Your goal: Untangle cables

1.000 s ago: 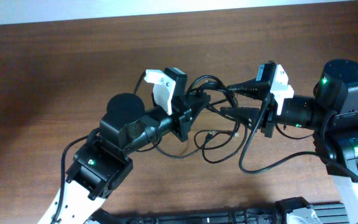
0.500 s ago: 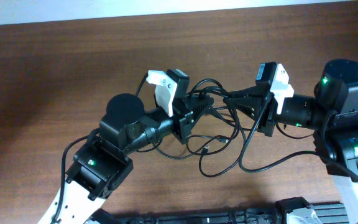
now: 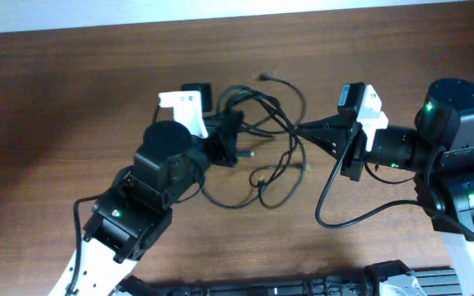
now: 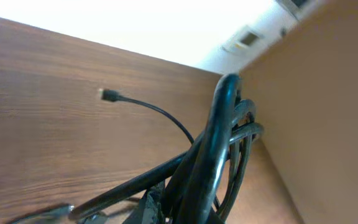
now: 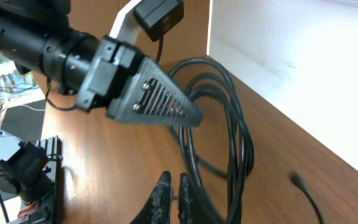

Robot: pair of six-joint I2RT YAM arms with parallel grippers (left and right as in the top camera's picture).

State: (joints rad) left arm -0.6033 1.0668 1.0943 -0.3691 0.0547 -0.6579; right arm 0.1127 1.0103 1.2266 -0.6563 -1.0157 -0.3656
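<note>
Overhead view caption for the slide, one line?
Left gripper clamps the tangled black cables over a wooden table; right gripper, shut, sits at the bundle's other side.

Thin black cables sit bunched in overlapping loops over the middle of the table; you will see the upper strands arch up while the lower loops hang loose above the wood. One free end with a small plug points toward the far edge. A second small connector lies among the lower loops.
</note>
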